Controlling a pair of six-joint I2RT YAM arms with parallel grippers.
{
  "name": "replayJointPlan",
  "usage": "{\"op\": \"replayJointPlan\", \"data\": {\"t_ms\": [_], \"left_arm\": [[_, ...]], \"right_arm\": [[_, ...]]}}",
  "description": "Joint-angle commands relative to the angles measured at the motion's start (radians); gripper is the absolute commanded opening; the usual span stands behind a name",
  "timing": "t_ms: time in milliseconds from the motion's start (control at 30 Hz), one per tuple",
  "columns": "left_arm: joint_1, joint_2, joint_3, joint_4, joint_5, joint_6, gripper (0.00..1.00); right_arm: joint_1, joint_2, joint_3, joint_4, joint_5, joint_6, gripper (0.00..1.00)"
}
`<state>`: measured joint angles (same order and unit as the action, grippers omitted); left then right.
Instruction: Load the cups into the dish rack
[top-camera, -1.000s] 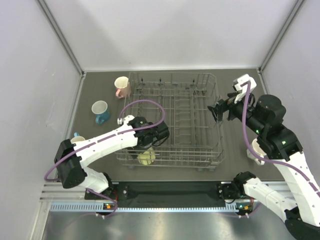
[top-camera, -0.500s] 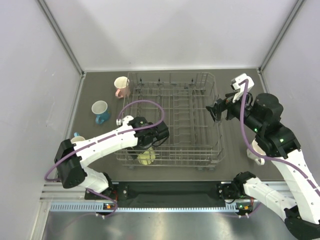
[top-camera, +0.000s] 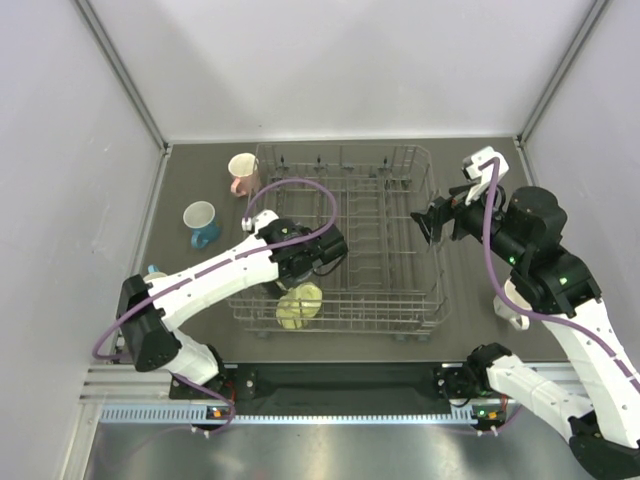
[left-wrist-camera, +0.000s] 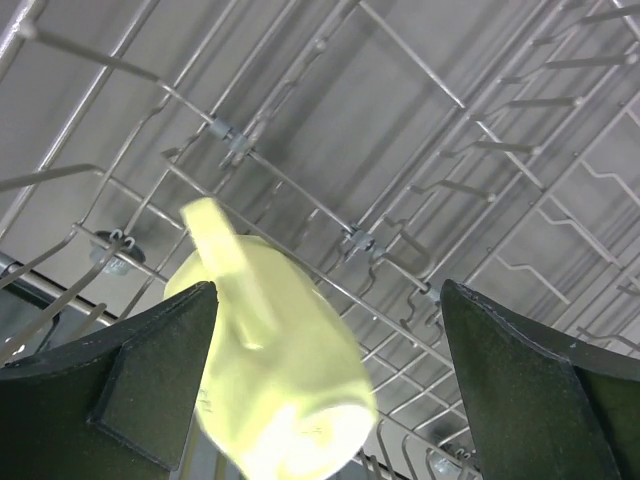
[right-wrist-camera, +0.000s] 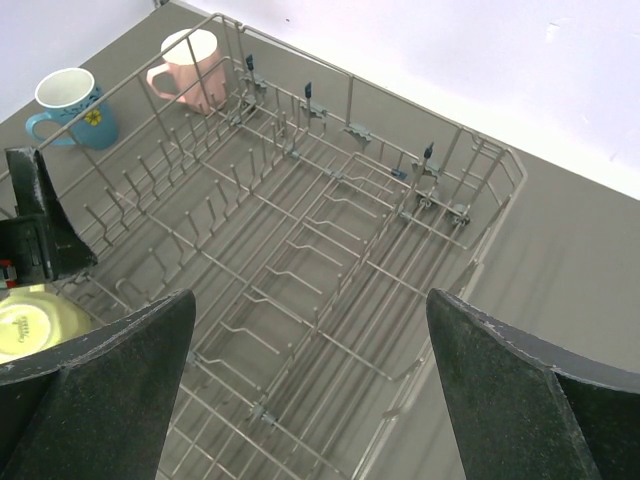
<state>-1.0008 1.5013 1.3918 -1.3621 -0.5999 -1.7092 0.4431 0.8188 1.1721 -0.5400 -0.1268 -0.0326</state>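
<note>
The yellow mug (top-camera: 299, 305) lies tilted on the wires in the near-left corner of the dish rack (top-camera: 350, 150), with the left jaws spread wide to either side of it and not pinching it. The right jaws are also spread and hold nothing, hanging over the rack's right edge. The pink mug (top-camera: 243, 171) and the blue mug (top-camera: 201, 221) stand upright on the desk (top-camera: 470, 290), just outside the rack's far-left corner and left side.
</note>
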Motion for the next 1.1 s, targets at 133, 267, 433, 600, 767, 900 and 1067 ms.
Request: {"op": "replayJointPlan", "data": {"t_ms": [133,267,433,600,767,900,1067], "left_arm": [[0.005,0.03,0.075,-0.089,-0.047,0.025,0.98],[0.005,0.014,0.098,-0.117,-0.08,0.023,0.87],[0.005,0.045,0.195,-0.144,-0.127,0.095,0.74],[0.005,0.138,0.292,-0.144,-0.126,0.307,0.43],[0.034,0.077,0.259,-0.016,-0.063,0.586,0.22],[0.089,-0.016,0.194,0.119,0.086,0.732,0.27],[0.191,-0.11,0.151,0.276,0.328,0.807,0.45]], "right_arm": [[0.003,-0.023,0.008,0.038,-0.004,-0.003,0.98],[0.003,-0.026,0.003,0.038,-0.001,-0.006,0.98],[0.003,-0.032,-0.003,0.04,0.001,0.002,0.98],[0.003,-0.036,-0.002,0.038,0.013,-0.001,0.98],[0.003,-0.05,-0.005,0.037,0.035,-0.004,0.98],[0.003,-0.063,-0.014,0.018,0.05,0.022,0.98],[0.002,-0.072,-0.015,-0.015,0.174,0.14,0.98]]}}
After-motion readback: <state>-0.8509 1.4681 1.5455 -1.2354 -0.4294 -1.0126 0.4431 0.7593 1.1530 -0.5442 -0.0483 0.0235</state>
